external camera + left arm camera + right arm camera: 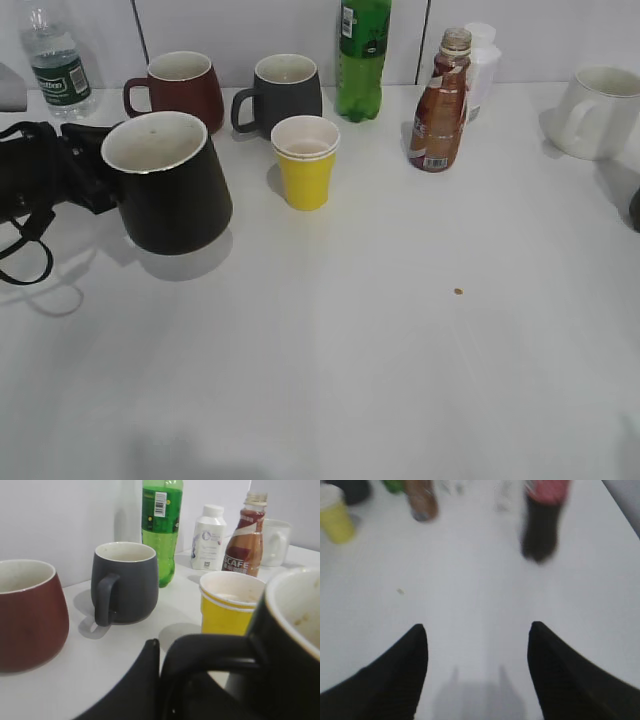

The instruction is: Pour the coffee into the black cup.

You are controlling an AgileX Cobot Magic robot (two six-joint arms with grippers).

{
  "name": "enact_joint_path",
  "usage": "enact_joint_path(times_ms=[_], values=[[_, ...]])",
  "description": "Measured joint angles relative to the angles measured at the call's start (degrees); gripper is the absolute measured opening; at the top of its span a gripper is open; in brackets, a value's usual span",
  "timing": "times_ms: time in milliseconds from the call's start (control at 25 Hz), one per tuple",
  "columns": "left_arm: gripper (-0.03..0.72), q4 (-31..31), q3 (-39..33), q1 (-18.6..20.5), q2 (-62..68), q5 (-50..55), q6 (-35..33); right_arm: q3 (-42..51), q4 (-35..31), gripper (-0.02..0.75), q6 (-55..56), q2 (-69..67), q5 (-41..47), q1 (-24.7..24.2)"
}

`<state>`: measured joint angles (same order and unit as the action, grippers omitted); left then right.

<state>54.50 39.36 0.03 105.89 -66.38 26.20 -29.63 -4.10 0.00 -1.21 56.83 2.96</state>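
- The white table [400, 350] fills most of the exterior frame, bare across its lower half.
- The black cup [170, 185] sits at the left of that frame, tilted, white inside showing; in my left wrist view it fills the lower right corner, handle toward the camera.
- My left gripper [85, 170] is at the cup's handle side, at the far left edge; those jaws are clamped on the handle.
- My right gripper [477, 655] hangs over bare table, jaws wide apart, nothing between them.
- The green bottle [362, 55] stands top centre by the wall.
- The maroon mug [180, 88] and dark grey mug [283, 92] stand side by side, upper left of centre.
- The coffee [440, 105] stands upright, upper right of centre, cap off, well apart from the black cup.
- The yellow cup [305, 162] stands between the cup and the coffee.
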Motion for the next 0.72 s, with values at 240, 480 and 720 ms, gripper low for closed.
enact_joint_path(times_ms=[240, 480, 720], values=[[0.042, -0.23, 0.0, 0.0, 0.0, 0.0, 0.0, -0.47, -15.84, 0.498, -20.84, -13.77, -24.58, 0.0], [0.042, -0.17, 0.0, 0.0, 0.0, 0.0, 0.0, -0.47, -32.93, 0.498, -34.84, -31.88, -42.0, 0.0], [0.042, -0.17, 0.0, 0.0, 0.0, 0.0, 0.0, -0.47, -39.93, 0.498, -44.68, -46.9, -53.06, 0.0]])
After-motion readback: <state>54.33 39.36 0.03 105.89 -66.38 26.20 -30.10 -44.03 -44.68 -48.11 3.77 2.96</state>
